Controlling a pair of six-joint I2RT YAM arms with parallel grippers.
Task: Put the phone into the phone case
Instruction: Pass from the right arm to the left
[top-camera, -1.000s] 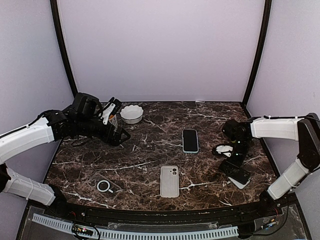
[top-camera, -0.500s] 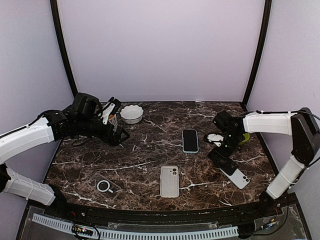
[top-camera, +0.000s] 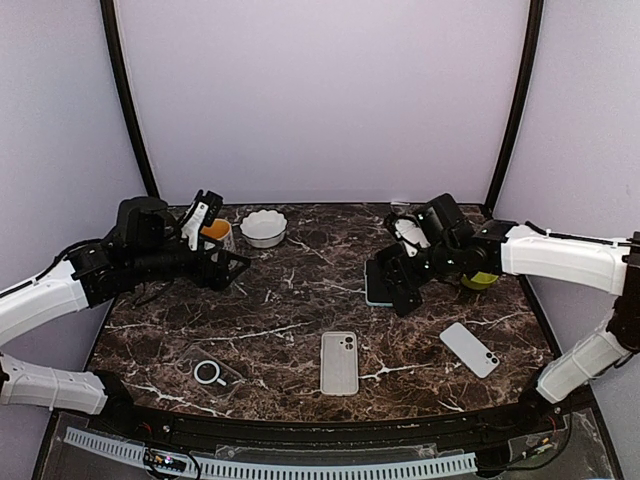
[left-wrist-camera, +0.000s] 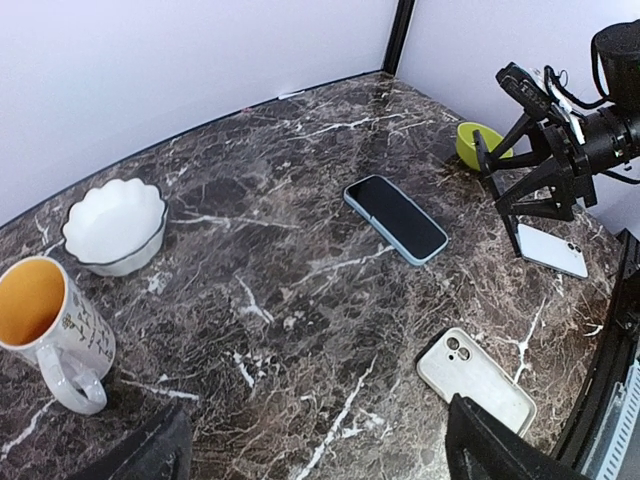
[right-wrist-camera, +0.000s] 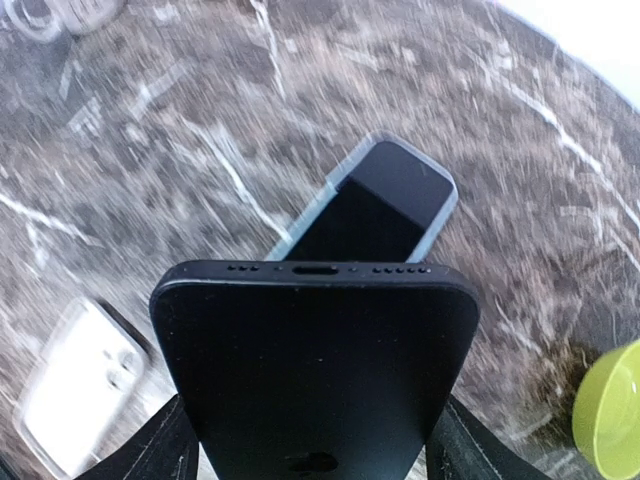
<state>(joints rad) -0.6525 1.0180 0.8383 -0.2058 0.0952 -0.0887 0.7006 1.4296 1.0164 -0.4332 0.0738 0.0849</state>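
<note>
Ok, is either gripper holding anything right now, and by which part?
The right gripper holds a black phone, fingers clamping its two long edges, port end pointing forward. The left gripper is open and empty.

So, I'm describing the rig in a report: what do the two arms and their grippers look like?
The left arm and right arm have white shell links with black joints and thin black cables. The left gripper and right gripper are black, with angular strut-like fingers and a white part near the wrist.

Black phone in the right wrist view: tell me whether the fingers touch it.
Touching. The right wrist view shows the black phone clamped between both fingers, one against each long edge.
</note>
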